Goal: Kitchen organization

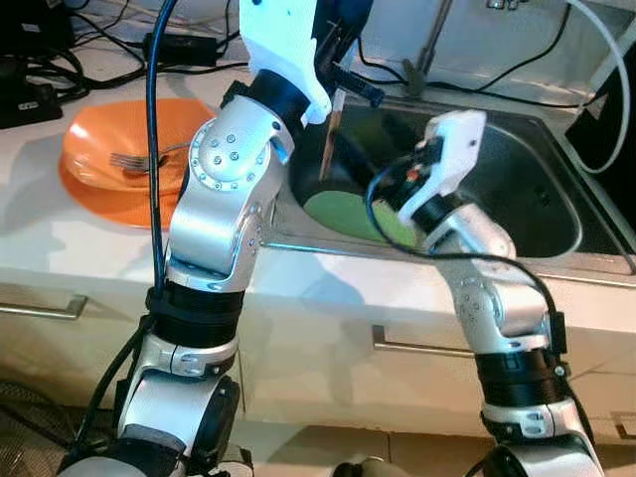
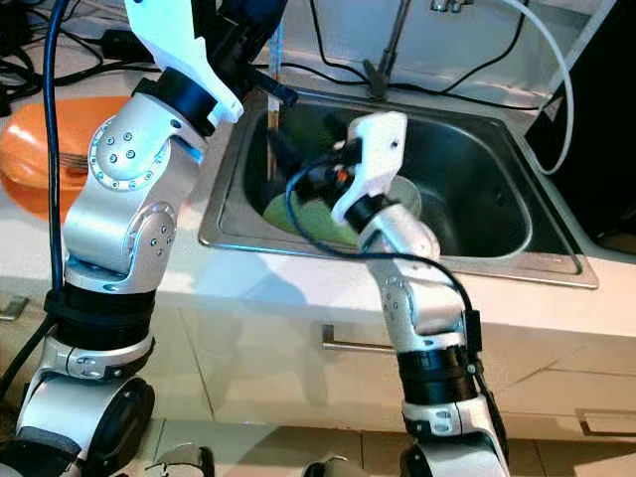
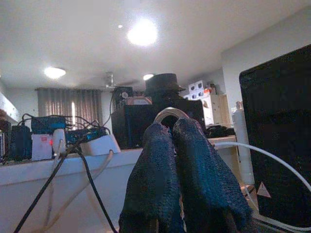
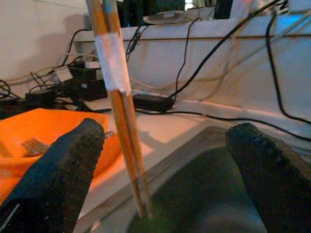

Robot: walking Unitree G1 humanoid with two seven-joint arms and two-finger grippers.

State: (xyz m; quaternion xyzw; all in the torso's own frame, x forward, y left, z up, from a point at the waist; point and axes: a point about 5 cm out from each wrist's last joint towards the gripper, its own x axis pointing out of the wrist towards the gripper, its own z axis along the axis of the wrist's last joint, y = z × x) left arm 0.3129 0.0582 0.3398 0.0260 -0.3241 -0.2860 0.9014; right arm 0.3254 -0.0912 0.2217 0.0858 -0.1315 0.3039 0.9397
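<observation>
Chopsticks [image 4: 119,102]: two, taped together, upright over the sink [image 1: 556,214]
Left gripper [image 3: 181,145]: fingers pressed shut (chopsticks hidden there)
Right gripper [image 4: 165,170]: spread wide, empty, beside them
Plates: two orange [image 1: 104,164], one fork [image 1: 134,159]; one green [image 1: 343,214] in sink

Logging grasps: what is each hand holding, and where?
The left hand pinches the chopsticks near their upper end; the right hand is open, empty.
</observation>
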